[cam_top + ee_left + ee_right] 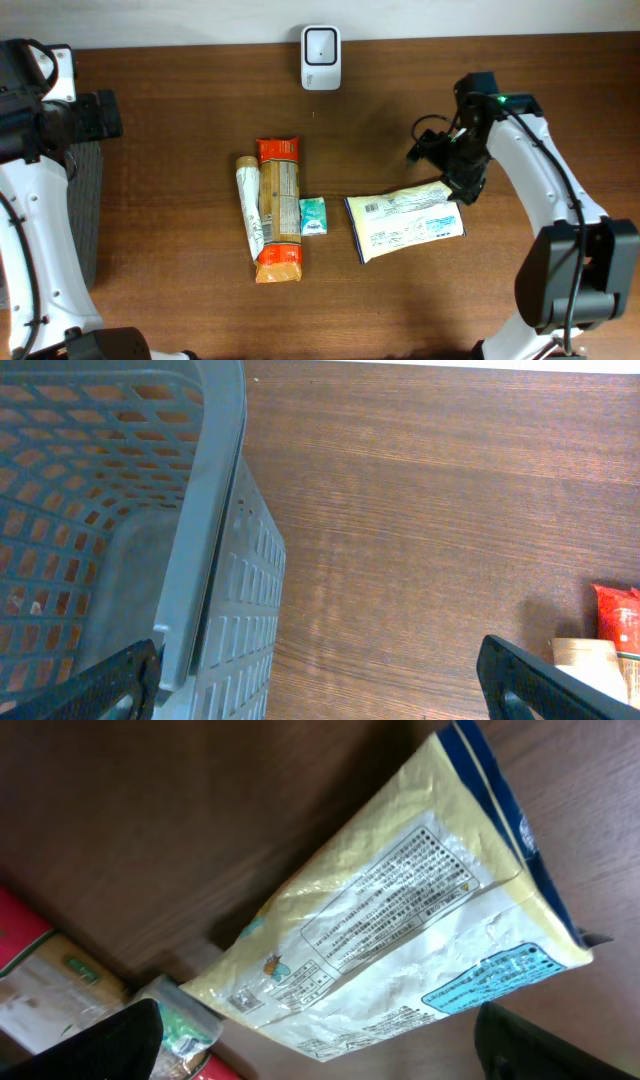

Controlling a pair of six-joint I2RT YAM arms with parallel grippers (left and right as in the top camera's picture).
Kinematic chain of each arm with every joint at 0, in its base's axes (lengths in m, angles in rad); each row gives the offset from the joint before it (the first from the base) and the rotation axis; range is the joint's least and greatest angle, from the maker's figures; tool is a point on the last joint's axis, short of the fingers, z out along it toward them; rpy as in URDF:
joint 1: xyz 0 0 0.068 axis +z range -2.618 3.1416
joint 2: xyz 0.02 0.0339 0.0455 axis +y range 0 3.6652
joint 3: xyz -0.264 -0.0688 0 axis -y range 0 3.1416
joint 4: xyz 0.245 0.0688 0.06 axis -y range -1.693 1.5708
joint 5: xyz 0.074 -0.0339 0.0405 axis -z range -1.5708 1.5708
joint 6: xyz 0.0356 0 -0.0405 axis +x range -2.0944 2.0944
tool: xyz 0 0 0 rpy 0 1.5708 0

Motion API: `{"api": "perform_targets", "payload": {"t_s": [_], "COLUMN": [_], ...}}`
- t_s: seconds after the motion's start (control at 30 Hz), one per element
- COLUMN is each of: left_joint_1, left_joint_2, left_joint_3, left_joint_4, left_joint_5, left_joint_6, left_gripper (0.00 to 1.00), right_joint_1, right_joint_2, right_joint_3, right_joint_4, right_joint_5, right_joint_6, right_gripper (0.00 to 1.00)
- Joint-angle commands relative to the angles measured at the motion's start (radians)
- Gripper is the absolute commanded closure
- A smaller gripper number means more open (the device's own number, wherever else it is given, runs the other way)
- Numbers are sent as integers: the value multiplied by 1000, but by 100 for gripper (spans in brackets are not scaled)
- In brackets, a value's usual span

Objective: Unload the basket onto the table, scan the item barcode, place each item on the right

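White shell links with black joints and black wrist blocks on both, left arm (28, 215) and right arm (545, 175). Right arm has a small green light (497, 98) lit on a black joint housing, and thin black cables (428, 135) looped beside the wrist. Matte black plastic with blunt tapered tips: left fingers (105, 685), right fingers (115, 1040).

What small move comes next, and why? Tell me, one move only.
Probably lower the right gripper onto the edge of the yellow packet beneath it and close. Its jaws stand open just over the packet, which lies flat on the table, apart from the white scanner at the far edge.
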Motion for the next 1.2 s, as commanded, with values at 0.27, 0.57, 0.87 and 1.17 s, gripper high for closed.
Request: {"api": "perform_targets", "payload": {"t_s": [0.27,0.57,0.87,1.17], "left_joint_1": [1,1,1,1], "left_joint_2": [3,3,3,3], "left_joint_3": [6,6,6,6], "left_joint_4": [2,2,1,-1], "left_joint_5": [4,4,4,4], "left_joint_6": [-9,-9,-9,-9], "left_gripper": [1,1,1,1], "right_joint_1": [147,152,145,71], "right_joint_2": [39,66,64,66], "right_joint_3": [-178,-290,-215,167], "right_joint_4": [106,270,240,-76], "right_joint_5": [253,201,131,103], "right_joint_6": [398,404,-171,-874], "right_gripper": [1,89,57,7]}}
